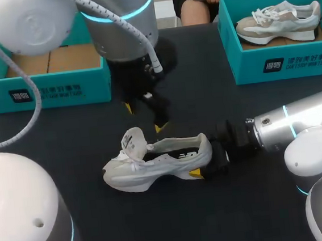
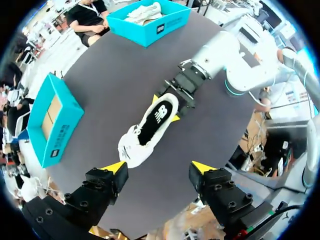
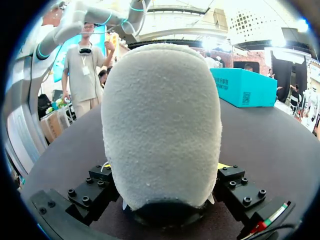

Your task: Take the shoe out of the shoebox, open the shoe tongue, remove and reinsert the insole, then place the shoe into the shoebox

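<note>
Two fingers of the right gripper (image 1: 206, 159) clamp the heel of the white sneaker (image 1: 154, 164), which lies mid-table with its toe toward nine o'clock. The left gripper (image 1: 143, 117) hangs at the sneaker's twelve, fingers wide apart and empty. Its wrist view looks down onto the black insole (image 2: 157, 117), while the right wrist view shows only the grey heel (image 3: 161, 125).

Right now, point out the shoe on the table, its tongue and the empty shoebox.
shoe (image 1: 154, 169), head view, on its near side wall.
tongue (image 1: 133, 140), head view, on the raised flap.
empty shoebox (image 1: 49, 88), head view, on its front wall.
</note>
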`<state>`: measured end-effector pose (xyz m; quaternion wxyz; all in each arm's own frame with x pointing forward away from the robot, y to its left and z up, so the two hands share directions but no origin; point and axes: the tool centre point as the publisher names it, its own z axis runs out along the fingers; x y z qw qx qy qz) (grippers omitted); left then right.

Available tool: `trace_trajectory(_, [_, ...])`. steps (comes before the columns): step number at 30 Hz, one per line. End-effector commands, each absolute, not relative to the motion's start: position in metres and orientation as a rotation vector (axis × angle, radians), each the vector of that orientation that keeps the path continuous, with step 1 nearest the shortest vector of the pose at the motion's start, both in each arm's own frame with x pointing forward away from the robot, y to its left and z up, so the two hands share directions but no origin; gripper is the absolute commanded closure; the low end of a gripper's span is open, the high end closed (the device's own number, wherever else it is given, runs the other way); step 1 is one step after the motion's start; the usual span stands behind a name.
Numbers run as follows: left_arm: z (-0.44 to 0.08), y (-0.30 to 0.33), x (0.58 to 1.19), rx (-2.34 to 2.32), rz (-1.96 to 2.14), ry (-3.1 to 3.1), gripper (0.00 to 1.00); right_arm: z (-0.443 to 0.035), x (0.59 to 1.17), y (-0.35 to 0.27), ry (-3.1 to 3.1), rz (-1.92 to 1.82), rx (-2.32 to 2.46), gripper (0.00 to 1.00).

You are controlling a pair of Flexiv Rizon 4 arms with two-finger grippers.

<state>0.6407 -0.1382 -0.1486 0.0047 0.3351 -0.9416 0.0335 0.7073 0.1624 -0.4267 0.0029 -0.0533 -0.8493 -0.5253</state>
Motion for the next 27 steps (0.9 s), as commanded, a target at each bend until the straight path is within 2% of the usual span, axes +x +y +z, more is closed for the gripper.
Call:
trace_trajectory(1, [-0.145, -0.137, 0.644, -0.159, 0.120, -2.958, 1.00, -0.432, 0.709, 0.164, -2.667, -1.643, -0.169, 1.00])
trace_trajectory(23, [-0.145, -0.137, 0.644, -0.159, 0.120, -2.958, 1.00, -0.432, 0.709, 0.164, -2.667, -1.643, -0.169, 1.00])
trace_trajectory(27, [-0.173, -0.148, 0.661, -0.099, 0.162, -2.917, 1.00, -0.432, 0.709, 0.164, -2.667, -1.643, -0.169, 1.00])
